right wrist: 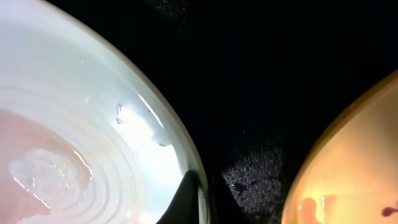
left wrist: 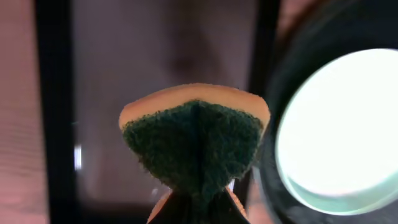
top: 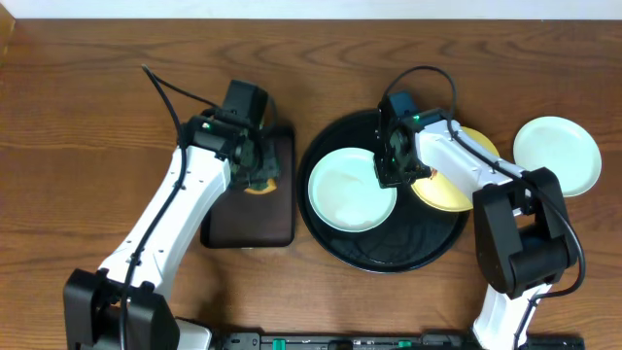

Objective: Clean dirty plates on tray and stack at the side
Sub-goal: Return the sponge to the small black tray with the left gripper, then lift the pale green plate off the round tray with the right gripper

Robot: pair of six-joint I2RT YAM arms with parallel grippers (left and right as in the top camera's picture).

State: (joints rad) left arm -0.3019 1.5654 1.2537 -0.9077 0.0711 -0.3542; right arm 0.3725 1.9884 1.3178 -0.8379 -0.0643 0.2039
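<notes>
Brown wood is the surface [top: 78,97] under both my arms. My right pincer [top: 394,167] is closed on the right rim of the mint plate [top: 345,190]: in the right wrist view one dark fingertip [right wrist: 180,202] sits on the inside of the rim and the other on the outside, with the pale edge caught between them. That plate lies in the left half of the round black tray [top: 389,248], and a wet pinkish smear [right wrist: 43,165] spreads across its middle. Just beside my pincer, across a strip of bare black tray floor, is the yellow plate [top: 442,192], partly hidden beneath my right arm, with red-brown spots on it. It lies over the tray's right side. A second mint plate [top: 556,154] rests on the wood to the right of the tray, apart from it.

My left pincer [top: 259,173] is clamped on a sponge [left wrist: 196,137], orange with a dark green scouring face, which is bent into a fold where I hold it. It hangs above the middle of the small tray [top: 248,224], which lies just left of the round one.
</notes>
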